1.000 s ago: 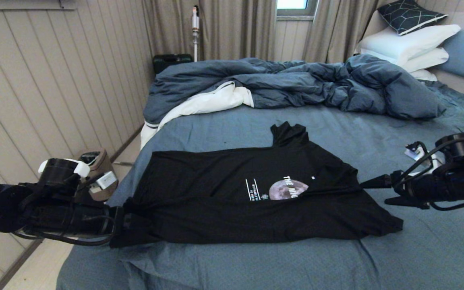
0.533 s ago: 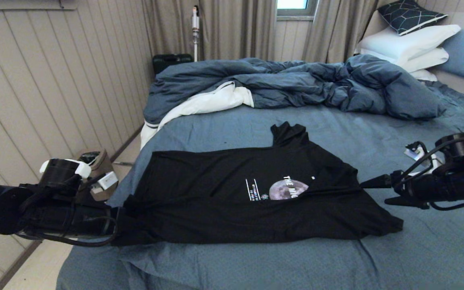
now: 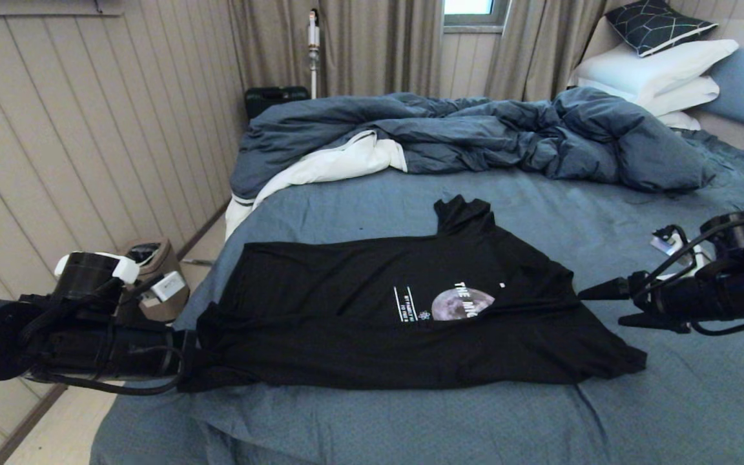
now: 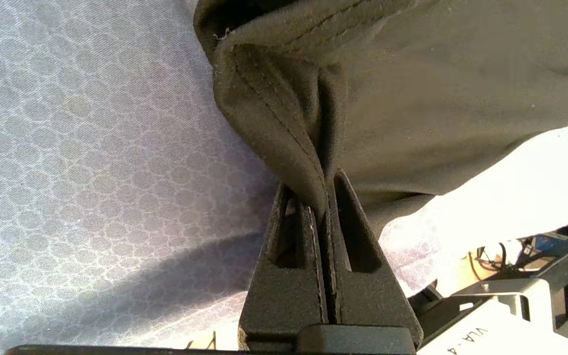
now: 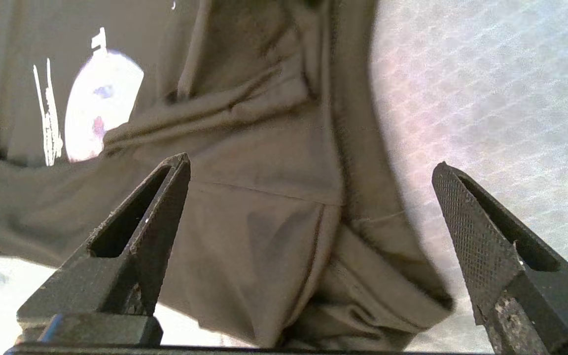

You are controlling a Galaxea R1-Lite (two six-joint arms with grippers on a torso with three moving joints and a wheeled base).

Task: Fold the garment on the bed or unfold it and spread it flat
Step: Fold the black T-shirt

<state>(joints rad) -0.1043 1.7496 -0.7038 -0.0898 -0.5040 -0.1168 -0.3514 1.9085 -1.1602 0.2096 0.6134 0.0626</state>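
Head view high over bed (image 3: 411,420), wrist views perhaps inches from garment (image 3: 378,323)

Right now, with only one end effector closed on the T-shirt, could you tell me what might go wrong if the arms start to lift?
1. The left end effector pinches only a thin fold at the hem of the black T-shirt, so the fabric may slip out under tension.
2. The right end effector stands open above the shirt's other end, holding nothing; a lift now would likely drag the shirt one-sidedly and bunch it.
3. The shirt lies near the edge of the bed and could slide off.
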